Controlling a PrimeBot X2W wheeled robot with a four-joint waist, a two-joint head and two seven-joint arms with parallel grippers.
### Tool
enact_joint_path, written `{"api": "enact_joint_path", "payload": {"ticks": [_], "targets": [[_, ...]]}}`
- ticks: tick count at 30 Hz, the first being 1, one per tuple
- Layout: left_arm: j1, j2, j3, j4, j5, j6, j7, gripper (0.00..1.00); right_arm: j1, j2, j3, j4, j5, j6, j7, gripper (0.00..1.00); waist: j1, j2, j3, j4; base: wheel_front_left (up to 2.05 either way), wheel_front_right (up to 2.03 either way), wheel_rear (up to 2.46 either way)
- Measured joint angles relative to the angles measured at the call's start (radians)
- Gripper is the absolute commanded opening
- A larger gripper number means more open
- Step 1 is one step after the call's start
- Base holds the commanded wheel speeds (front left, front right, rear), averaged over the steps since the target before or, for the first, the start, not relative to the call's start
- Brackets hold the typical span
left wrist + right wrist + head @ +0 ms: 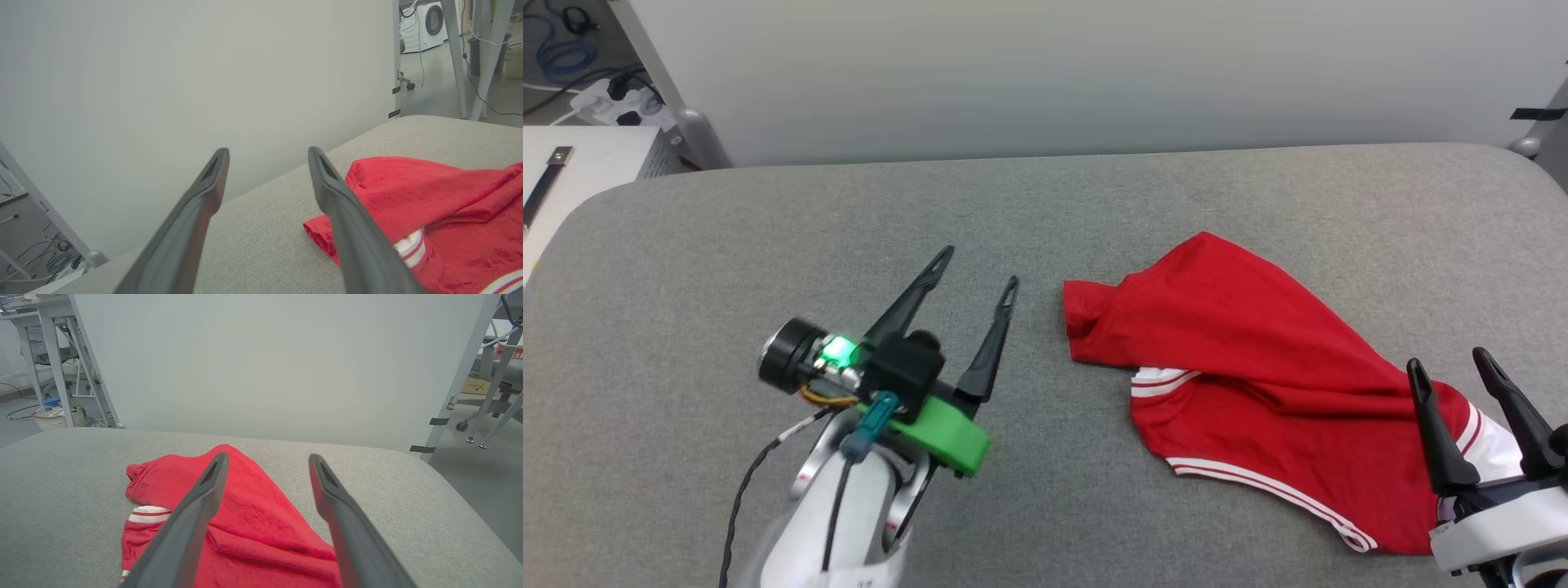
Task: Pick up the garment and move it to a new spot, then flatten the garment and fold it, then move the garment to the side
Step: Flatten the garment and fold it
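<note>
The garment (1241, 359), a red jersey with white striped trim, lies crumpled in a loose heap on the right half of the grey table (768, 229). My left gripper (976, 268) is open over bare table to the left of the garment's left edge, holding nothing. In the left wrist view the garment (441, 192) lies just right of the left gripper (267, 157). My right gripper (1451, 363) is open above the garment's near right corner, empty. The right wrist view shows the garment (253, 514) spread under and between the right gripper (267, 461).
A pale wall panel (1094, 73) stands along the table's far edge. A white side unit (580, 163) and cables (572, 57) sit beyond the far left corner. Table legs, a basket (57, 416) and chairs stand on the floor around.
</note>
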Motion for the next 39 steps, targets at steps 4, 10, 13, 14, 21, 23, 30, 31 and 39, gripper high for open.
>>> {"api": "enact_joint_path", "payload": {"ticks": [4,10,13,14,21,23,30,31,39], "targets": [[-0.141,0.041,-0.184,0.078,-0.05,-0.006,0.096,1.0,0.002,0.011,0.0,-0.012,-0.008,0.0,0.003,1.0,0.0,0.0,0.014,-0.024,0.0,0.0,0.0],[-0.338,0.079,-0.486,0.11,-0.248,-0.007,0.339,1.0,0.0,0.026,-0.012,-0.011,-0.018,0.0,0.005,1.0,0.0,0.0,0.054,-0.054,0.0,0.0,0.0],[-0.426,0.084,-0.607,0.127,-0.352,-0.007,0.491,1.0,-0.003,0.033,-0.02,-0.009,-0.031,0.0,-0.003,1.0,0.0,0.0,0.083,-0.065,0.0,0.0,0.0],[-0.448,0.084,-0.635,0.128,-0.375,-0.007,0.517,1.0,-0.006,0.033,-0.019,-0.009,-0.032,0.0,-0.003,1.0,0.0,0.0,0.091,-0.068,0.0,0.0,0.0],[-0.592,0.086,-0.848,0.168,-0.528,-0.007,0.675,1.0,-0.066,0.031,-0.014,0.003,-0.04,0.0,-0.02,1.0,0.0001,0.0,0.164,-0.099,0.0,0.0,0.0],[-0.627,0.085,-0.9,0.19,-0.553,-0.007,0.687,1.0,-0.083,0.031,-0.01,0.009,-0.04,0.0,-0.024,1.0,0.0001,0.0,0.185,-0.11,0.0,0.0,0.0],[-0.708,0.09,-0.978,0.272,-0.582,-0.007,0.766,1.0,-0.132,0.029,0.018,0.034,-0.041,0.0,-0.04,1.0,0.0001,0.0,0.25,-0.152,0.0,0.0,0.0],[-0.709,0.093,-0.977,0.275,-0.562,-0.007,0.793,1.0,-0.14,0.029,0.021,0.039,-0.041,0.0,-0.043,1.0,0.0001,0.0,0.258,-0.158,0.0,0.0,0.0],[-0.648,0.136,-0.957,0.15,-0.451,-0.005,1.021,1.0,-0.172,0.027,0.048,0.081,-0.039,0.0,-0.058,1.0,0.0001,0.0,0.315,-0.21,0.0,0.0,0.0]]}}
